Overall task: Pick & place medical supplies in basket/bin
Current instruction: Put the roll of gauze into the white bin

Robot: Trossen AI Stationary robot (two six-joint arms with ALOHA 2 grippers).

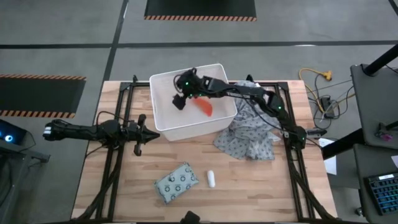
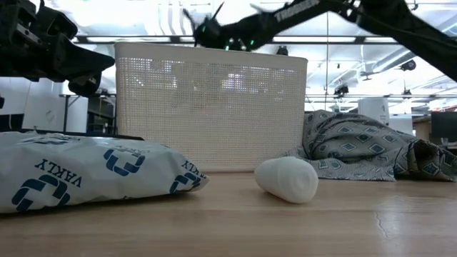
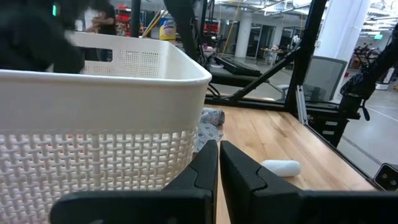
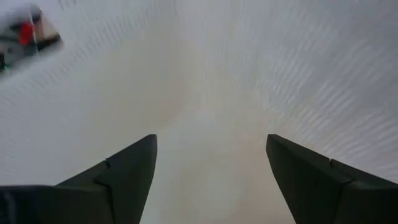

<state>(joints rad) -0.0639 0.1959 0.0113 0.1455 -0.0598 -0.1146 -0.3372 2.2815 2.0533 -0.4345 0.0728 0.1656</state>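
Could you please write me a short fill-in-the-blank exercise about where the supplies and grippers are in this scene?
1. The orange-red tapered piece lies inside the white ____.
2. The right gripper, over the bin, has its fingers ____.
3. The small white cylinder lies on the table beside the dotted ____.
4. The left gripper, outside the bin, has its fingers ____.

Missing words: bin; open; packet; shut
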